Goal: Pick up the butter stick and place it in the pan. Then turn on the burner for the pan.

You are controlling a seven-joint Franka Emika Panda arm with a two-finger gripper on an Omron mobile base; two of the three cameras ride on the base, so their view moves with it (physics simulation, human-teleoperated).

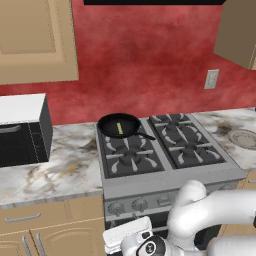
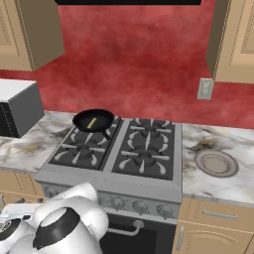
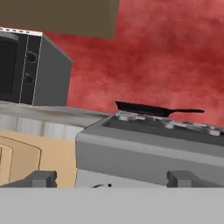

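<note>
The black pan [image 1: 111, 122] sits on the stove's back-left burner, its thin handle pointing right and forward. The pale yellow butter stick [image 1: 119, 128] lies inside it, also seen in the right base view as butter stick [image 2: 91, 122] in the pan [image 2: 101, 117]. My gripper [image 3: 113, 179] is low in front of the stove's front left corner, open, with nothing between its fingertips [image 3: 43, 178]. From the hand view the pan [image 3: 144, 109] appears edge-on above the stove top, and the butter is hidden by its rim.
A row of knobs [image 1: 140, 204] runs along the stove's front panel [image 2: 140, 207]. A microwave [image 1: 22, 130] stands on the counter to the left. A round plate [image 2: 216, 162] lies on the counter at the right. Wall cabinets hang above both sides.
</note>
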